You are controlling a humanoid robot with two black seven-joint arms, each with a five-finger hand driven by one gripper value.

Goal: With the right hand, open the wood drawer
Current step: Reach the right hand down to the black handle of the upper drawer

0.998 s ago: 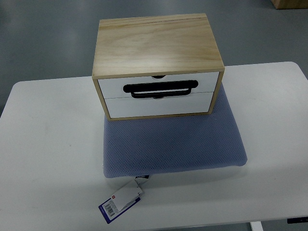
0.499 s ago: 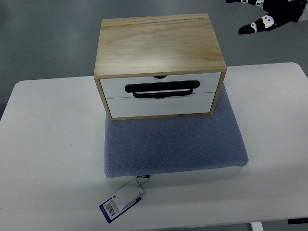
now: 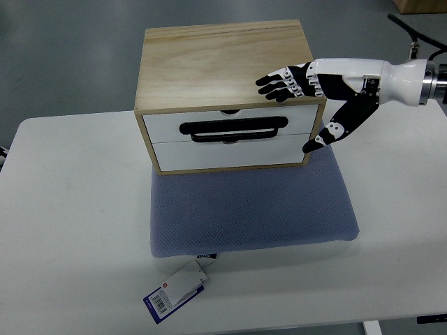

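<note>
Pale-grained wood drawer box (image 3: 227, 66) on a dimpled blue mat (image 3: 251, 209), right hand (image 3: 314, 91) over its corner — fingers (image 3: 276, 82) released, spread

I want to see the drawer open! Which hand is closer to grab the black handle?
The right hand. It hovers by the wooden box's right front corner, fingers spread, just beside the black handle on the top drawer. Only a bit of the left hand shows, at the left edge.

Right hand (image 3: 307, 98) hovers open-fingered over the wood drawer (image 3: 229, 95) box's right front corner — blue mat (image 3: 251, 209) beneath, mid-table (image 3: 70, 230).
</note>
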